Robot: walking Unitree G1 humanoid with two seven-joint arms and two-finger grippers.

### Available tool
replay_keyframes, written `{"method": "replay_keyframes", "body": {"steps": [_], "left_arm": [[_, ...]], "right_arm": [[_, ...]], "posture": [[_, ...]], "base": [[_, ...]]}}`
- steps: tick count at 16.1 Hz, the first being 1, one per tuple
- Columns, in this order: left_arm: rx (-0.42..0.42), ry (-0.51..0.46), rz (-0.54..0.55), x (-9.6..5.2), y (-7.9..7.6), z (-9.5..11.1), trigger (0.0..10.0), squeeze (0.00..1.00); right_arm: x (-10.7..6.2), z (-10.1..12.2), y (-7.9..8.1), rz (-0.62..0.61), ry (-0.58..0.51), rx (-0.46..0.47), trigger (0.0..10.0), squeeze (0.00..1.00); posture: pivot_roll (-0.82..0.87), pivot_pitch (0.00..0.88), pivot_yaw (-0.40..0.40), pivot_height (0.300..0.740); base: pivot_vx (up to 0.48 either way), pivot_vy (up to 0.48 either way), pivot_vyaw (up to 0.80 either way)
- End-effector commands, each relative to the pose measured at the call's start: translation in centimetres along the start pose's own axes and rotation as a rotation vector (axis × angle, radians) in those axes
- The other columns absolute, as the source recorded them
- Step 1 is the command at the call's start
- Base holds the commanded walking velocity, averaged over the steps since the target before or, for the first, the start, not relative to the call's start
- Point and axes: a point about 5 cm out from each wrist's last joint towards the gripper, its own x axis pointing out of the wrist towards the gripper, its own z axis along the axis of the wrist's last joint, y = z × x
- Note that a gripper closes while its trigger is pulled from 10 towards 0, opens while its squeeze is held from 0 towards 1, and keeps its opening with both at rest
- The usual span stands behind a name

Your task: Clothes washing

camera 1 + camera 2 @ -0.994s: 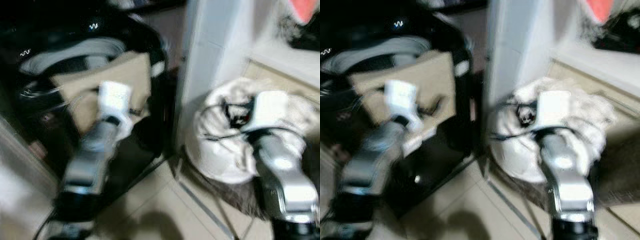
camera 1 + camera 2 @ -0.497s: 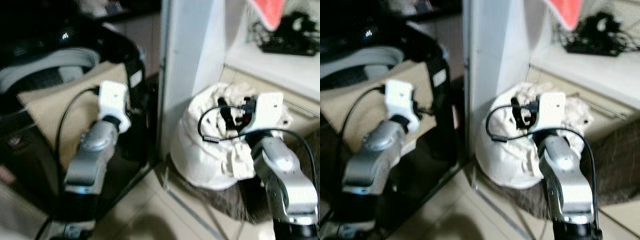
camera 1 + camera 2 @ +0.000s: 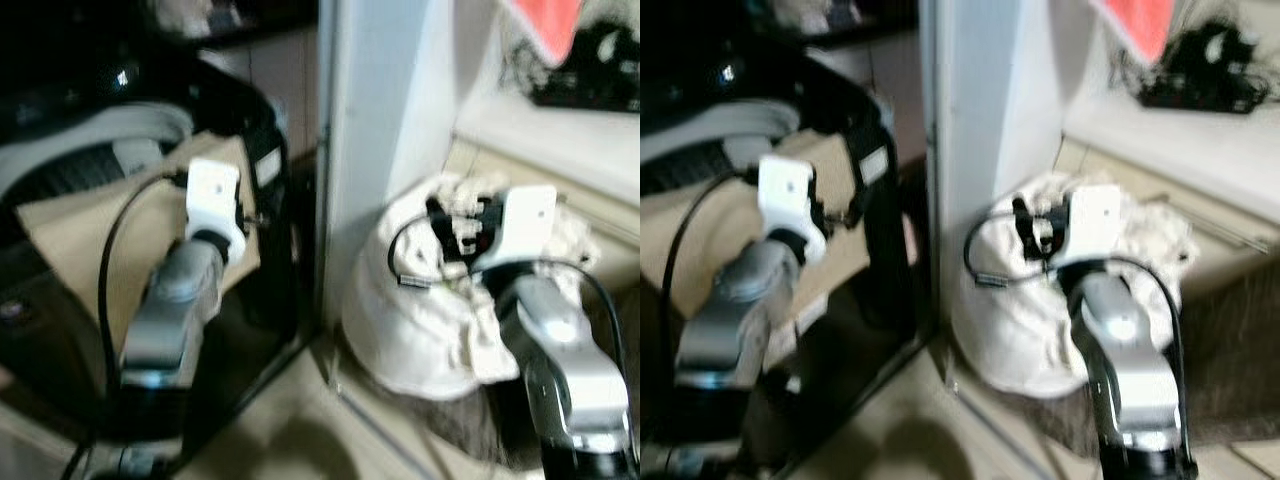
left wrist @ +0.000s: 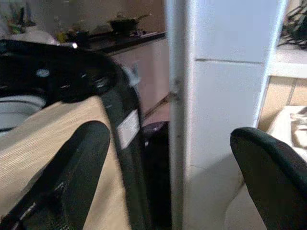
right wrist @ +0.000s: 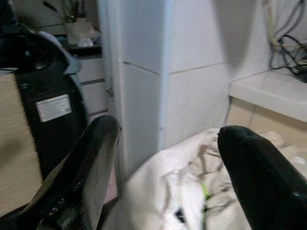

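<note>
- Right end effector (image 5: 163,172) is released, its two black fingers (image 5: 81,167) spread wide with nothing between them; it hangs just above the laundry (image 3: 430,300), a white bundle of cloth
- In the right wrist view the laundry (image 5: 192,191) lies directly below and ahead of the spread fingers, crumpled, with a small green mark on it
- The bundle sits on a dark mat (image 3: 470,435) on the floor, against the foot of a white pillar (image 3: 375,120) that stands just beyond this end effector
- Left end effector (image 4: 177,172) is also released, fingers (image 4: 72,167) far apart and holding nothing; it is raised in front of the washer (image 3: 240,110)
- The washer is a black machine with a grey rim (image 3: 90,135); a beige panel (image 3: 80,240) lies across it, below the left end effector
- The pillar (image 4: 225,96) rises ahead of the left end effector, between washer and laundry
- Behind the right end effector, a pale ledge (image 3: 560,135) carries dark tangled cables (image 3: 590,75), with something red (image 3: 545,25) hanging above it
- The head views are somewhat blurred
</note>
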Motion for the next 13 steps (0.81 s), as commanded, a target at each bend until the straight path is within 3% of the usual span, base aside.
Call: {"method": "replay_keyframes", "body": {"steps": [1, 11, 13], "left_arm": [[0.013, -0.018, -0.030, 0.18, -0.61, 0.59, 10.0, 0.00], [-0.002, -0.009, -0.046, 0.14, -1.03, 0.24, 10.0, 0.00], [-0.005, -0.006, -0.051, 0.14, -1.13, 0.13, 10.0, 0.00]], "right_arm": [[-0.14, 0.10, -0.34, -0.012, -0.001, 0.004, 10.0, 0.00], [-0.14, -0.10, -0.23, -0.009, 0.014, 0.014, 10.0, 0.00], [-0.22, -0.31, -0.36, -0.017, 0.024, 0.018, 10.0, 0.00]], "posture": [[-0.09, 0.000, 0.014, 0.740], [-0.10, 0.000, 0.015, 0.740], [-0.10, 0.000, 0.017, 0.740]], "base": [[0.289, 0.000, 0.00], [0.291, 0.000, 0.00], [0.291, 0.000, -0.80]]}}
